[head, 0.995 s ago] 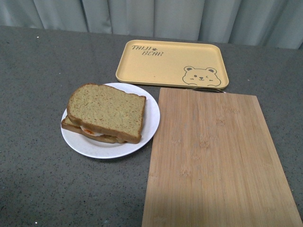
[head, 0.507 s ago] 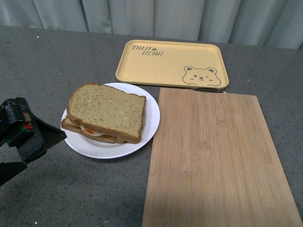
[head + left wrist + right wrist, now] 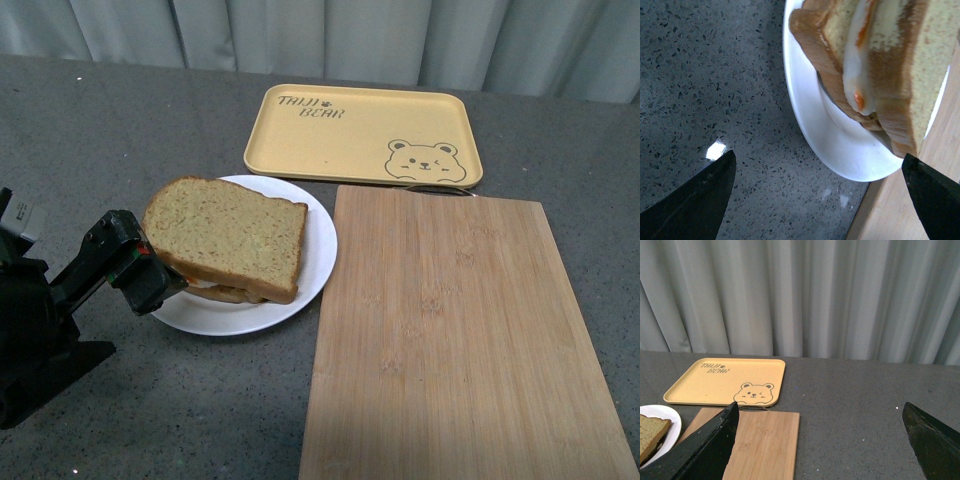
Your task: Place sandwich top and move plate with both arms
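Observation:
The sandwich top, a plain brown bread slice, lies on the egg-bearing slice on the white plate. My left gripper has come in from the lower left and is open at the plate's near-left rim, just under the sandwich's left corner. In the left wrist view the left gripper has its fingers wide apart, with the plate rim and the sandwich top ahead between them. The right gripper is open above bare table, out of the front view; the plate shows far off.
A yellow bear tray sits behind the plate. A bamboo cutting board lies against the plate's right side. Grey speckled tabletop surrounds them, with curtains along the back.
The left arm came into the front view from the lower left and moved right and forward up to the plate's left rim. The sandwich and plate have not shifted.

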Robot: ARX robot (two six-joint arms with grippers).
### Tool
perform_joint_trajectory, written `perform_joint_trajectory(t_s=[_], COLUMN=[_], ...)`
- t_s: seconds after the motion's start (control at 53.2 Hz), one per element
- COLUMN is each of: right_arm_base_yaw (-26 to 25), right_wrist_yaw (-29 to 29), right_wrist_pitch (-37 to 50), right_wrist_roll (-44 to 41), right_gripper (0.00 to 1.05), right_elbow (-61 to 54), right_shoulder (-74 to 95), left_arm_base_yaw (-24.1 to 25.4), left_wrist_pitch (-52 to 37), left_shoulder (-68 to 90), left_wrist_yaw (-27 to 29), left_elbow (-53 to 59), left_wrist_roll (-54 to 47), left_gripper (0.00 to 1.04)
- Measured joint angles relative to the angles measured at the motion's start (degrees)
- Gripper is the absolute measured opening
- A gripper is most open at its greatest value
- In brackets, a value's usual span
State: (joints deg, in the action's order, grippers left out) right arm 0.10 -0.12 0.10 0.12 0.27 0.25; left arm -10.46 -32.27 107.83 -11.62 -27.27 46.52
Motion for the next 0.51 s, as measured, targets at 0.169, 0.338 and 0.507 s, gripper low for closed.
perform_joint_trajectory(t_s=[0.169, 0.338, 0.507], right_arm_base_yaw=[0.00, 0.00, 0.00], right_wrist_yaw=[0.00, 0.00, 0.00], right_wrist_pitch=[0.00, 0.00, 0.00], right_wrist_roll=[0.00, 0.00, 0.00], right_gripper=[0.95, 0.95, 0.95], right_elbow=[0.00, 0.00, 0.00], right_shoulder=[0.00, 0.00, 0.00], left_arm_base_yaw=[-0.57, -0.52, 0.87], left_wrist_pitch=[-0.33, -0.26, -3.17], left_shoulder=[4.26, 7.39, 8.94], left_wrist_yaw=[-1.18, -2.47, -5.44], left_elbow=[-3.54, -5.88, -6.21], left_wrist_roll=[2.80, 5.22, 10.36], left_gripper=[0.69, 0.37, 0.13])
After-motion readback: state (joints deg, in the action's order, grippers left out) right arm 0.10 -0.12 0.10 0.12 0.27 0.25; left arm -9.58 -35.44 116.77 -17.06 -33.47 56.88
